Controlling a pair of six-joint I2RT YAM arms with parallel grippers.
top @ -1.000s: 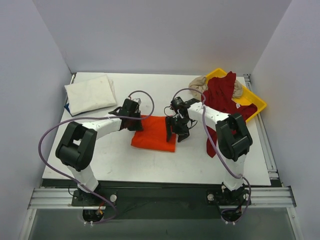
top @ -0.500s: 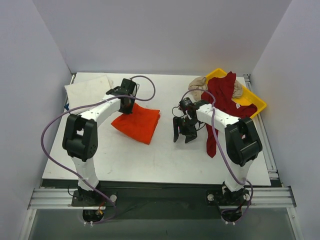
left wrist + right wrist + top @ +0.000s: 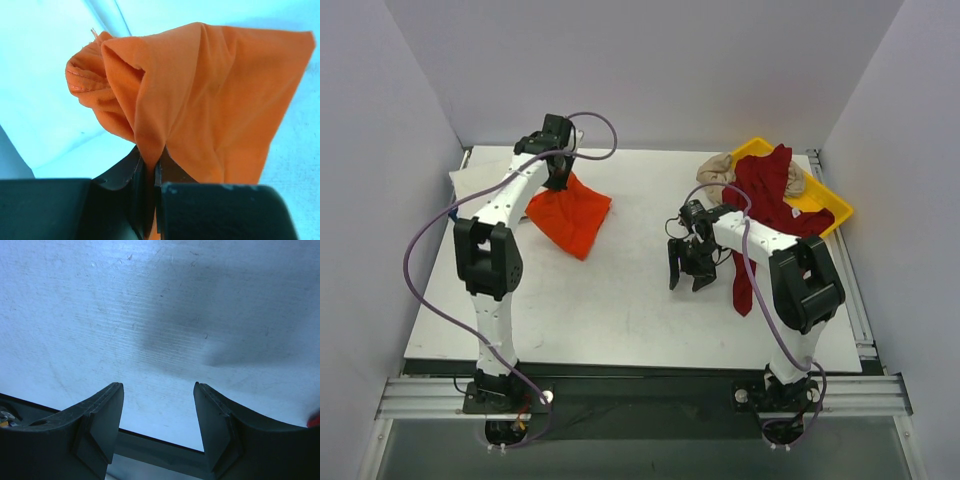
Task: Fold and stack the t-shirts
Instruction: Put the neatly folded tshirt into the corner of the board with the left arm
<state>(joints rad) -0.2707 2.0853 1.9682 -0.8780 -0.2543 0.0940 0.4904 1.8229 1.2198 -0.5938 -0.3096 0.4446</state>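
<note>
One orange t-shirt (image 3: pixel 570 212), bunched, pinched (left gripper (image 3: pixel 149 169))

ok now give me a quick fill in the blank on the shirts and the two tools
1. The t-shirt pinched in the left tool is ______ in colour.
2. The right tool is ______ and holds nothing.
3. The dark red t-shirt drapes over the rim of the ______ tray.
Missing words: orange; open; yellow
</note>
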